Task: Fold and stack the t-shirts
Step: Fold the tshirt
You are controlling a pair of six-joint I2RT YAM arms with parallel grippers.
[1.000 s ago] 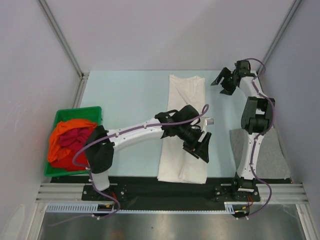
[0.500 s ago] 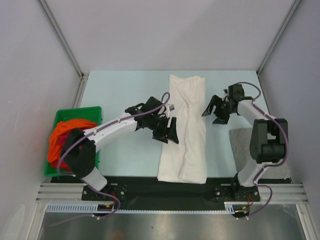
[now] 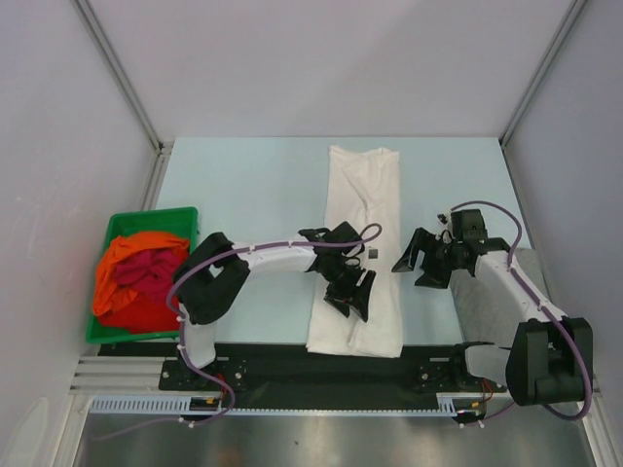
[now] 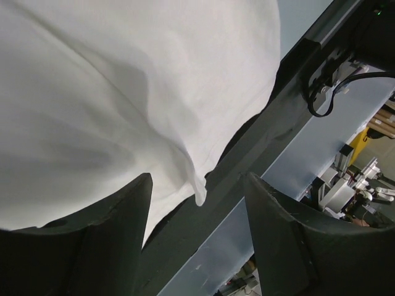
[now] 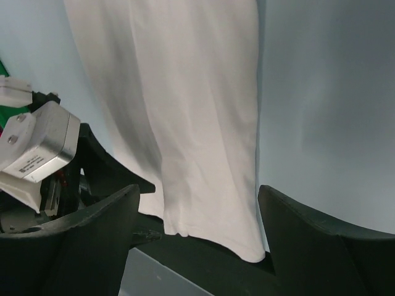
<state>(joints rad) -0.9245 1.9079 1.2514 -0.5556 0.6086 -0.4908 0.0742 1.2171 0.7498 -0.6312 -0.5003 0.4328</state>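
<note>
**A:** White t-shirt (image 3: 363, 190), status?
**B:** Folded lengthwise into a long strip on the table (image 3: 243, 185), near hem drooping over the front edge.
**A:** L claw?
**B:** Left gripper (image 3: 351, 295) is above the shirt's near third, fingers part open. Contact w/ cloth: can't tell.
**A:** R?
**B:** Right gripper (image 3: 418, 269) is just right of the shirt, farther back than the left one, spread.
**A:** Others?
**B:** Orange t-shirt (image 3: 131, 251) & dark red t-shirt (image 3: 146, 272) are heaped in the green bin (image 3: 146, 216), well left of the white shirt. Grey t-shirt (image 3: 482, 321) lies to its right, under the R arm.
</note>
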